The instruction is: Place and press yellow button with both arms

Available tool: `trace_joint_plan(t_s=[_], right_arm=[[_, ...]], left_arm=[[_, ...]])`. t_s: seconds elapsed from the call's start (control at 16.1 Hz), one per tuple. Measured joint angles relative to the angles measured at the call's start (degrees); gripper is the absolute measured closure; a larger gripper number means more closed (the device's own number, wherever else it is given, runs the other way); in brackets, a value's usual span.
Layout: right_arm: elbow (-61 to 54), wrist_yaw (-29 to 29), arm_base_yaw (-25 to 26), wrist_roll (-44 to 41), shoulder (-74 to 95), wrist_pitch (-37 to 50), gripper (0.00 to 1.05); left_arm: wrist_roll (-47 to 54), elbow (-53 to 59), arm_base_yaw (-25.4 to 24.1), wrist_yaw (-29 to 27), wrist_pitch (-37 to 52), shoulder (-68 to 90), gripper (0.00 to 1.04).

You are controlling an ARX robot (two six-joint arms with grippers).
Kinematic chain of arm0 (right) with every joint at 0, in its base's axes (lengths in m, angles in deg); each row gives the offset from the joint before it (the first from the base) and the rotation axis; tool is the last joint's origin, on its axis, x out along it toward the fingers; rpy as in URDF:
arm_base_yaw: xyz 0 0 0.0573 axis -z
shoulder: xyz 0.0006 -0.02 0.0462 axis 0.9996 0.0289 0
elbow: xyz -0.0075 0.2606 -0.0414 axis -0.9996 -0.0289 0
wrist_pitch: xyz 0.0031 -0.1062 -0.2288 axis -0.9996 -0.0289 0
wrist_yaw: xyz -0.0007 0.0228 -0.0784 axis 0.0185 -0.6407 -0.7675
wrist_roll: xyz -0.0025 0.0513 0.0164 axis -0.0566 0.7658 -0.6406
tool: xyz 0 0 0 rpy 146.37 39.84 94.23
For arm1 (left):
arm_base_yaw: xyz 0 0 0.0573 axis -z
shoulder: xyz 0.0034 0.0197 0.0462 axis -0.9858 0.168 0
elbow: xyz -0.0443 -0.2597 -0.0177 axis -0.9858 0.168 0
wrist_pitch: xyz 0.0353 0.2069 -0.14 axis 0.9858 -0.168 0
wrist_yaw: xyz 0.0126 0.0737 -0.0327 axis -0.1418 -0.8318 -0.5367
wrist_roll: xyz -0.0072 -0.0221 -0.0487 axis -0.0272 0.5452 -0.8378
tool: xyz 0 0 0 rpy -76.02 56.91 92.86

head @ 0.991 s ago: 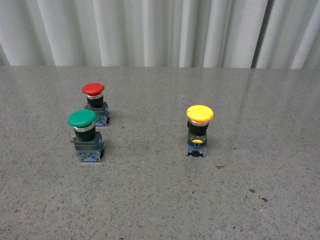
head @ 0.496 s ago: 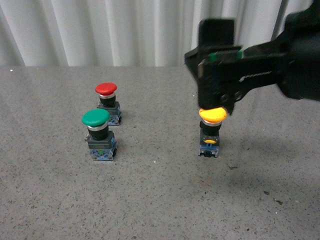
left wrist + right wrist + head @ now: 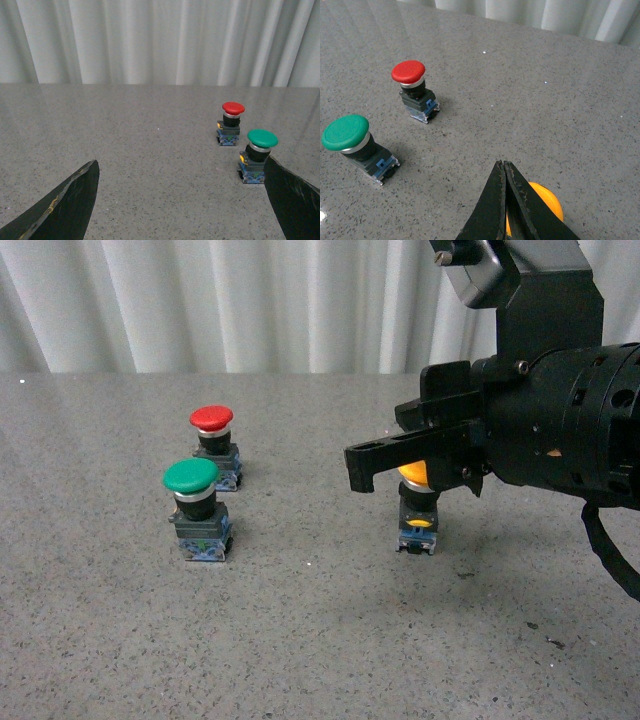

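Observation:
The yellow button [image 3: 417, 508] stands upright on the grey table, right of centre, and its cap is partly hidden behind my right arm. My right gripper [image 3: 360, 468] is shut and empty. Its fingers reach leftward at the height of the cap, with the tips past it. In the right wrist view the shut fingers [image 3: 503, 167] lie over the yellow cap [image 3: 548, 202]; I cannot tell whether they touch it. My left gripper [image 3: 180, 210] is open and empty, well above the table, and does not show in the front view.
A green-capped button [image 3: 193, 480] and a red-capped button [image 3: 211, 420] stand close together at the left. They also show in the left wrist view, green [image 3: 262, 139] and red [image 3: 233, 108]. A white curtain [image 3: 250, 300] hangs behind the table.
The right arm came into view from the right, over the yellow button. In the last half second it shifted, and its fingers now point left past the cap. The buttons have not moved.

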Motion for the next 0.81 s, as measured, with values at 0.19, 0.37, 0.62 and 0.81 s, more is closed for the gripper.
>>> trace_joint_plan(t_s=[0.19,0.37,0.62,0.81], right_arm=[[0.0,0.0,0.1,0.0,1.0,-0.3,1.03],[0.1,0.0,0.5,0.0,1.6,-0.8,1.03],[0.1,-0.6,0.9,0.0,3.1,-0.9,1.03],[0.1,-0.8,0.9,-0.2,3.3,-1.2,1.03]], left_arm=[[0.0,0.0,0.0,0.0,0.0,0.0,0.07],[0.0,0.0,0.0,0.0,0.0,0.0,0.07],[0.0,0.0,0.0,0.0,0.0,0.0,0.07],[0.0,0.0,0.0,0.0,0.0,0.0,0.07]])
